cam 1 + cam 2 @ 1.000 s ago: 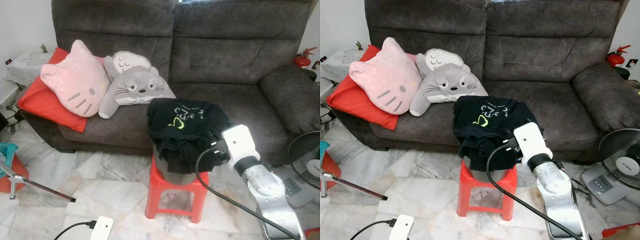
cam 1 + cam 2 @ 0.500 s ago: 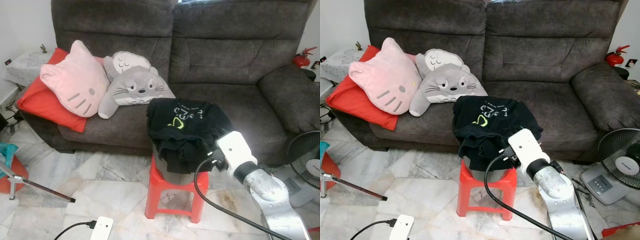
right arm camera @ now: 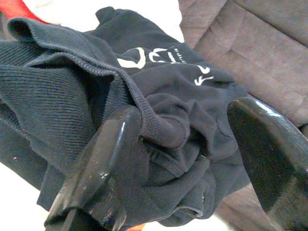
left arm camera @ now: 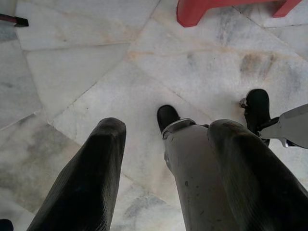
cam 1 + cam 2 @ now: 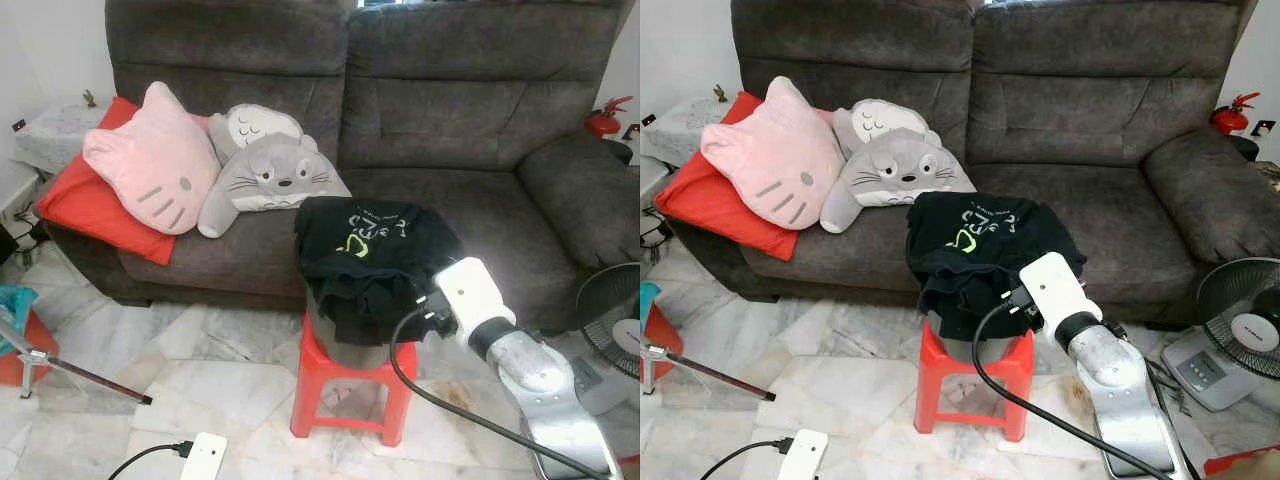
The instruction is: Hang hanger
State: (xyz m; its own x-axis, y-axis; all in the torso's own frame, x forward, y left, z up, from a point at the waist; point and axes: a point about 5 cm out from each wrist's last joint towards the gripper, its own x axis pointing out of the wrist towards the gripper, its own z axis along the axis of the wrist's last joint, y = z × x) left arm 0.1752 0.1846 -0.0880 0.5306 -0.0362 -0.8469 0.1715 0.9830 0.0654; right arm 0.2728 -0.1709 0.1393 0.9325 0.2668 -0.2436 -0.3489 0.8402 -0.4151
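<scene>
While its two black fingers are spread wide apart, the right gripper [image 3: 192, 159] is held just in front of a heap of black clothing [image 5: 368, 262], with folds of ribbed knit and soft jersey bunched beyond the fingers and nothing between them. From the head camera the gripper's fingers are hidden behind its white wrist housing [image 5: 470, 298], from which a thick black cable [image 5: 430, 385] loops down toward the floor. The clothing, printed with a yellow-green mark and pale lettering, is piled over a grey bin that stands on a red plastic stool [image 5: 352, 385]. No hanger can be made out in the pile. Just behind the stool runs a dark grey fabric sofa [image 5: 430, 130], on which a pink cat-face cushion [image 5: 150, 160], a grey plush cushion [image 5: 270, 170] and a red pillow [image 5: 85, 205] are laid. The marble-tiled floor [image 4: 96, 72] is seen beneath the left gripper [image 4: 166, 159], whose fingers hang apart and empty above the robot's own leg. A fan [image 5: 1245, 330] stands at the right.
</scene>
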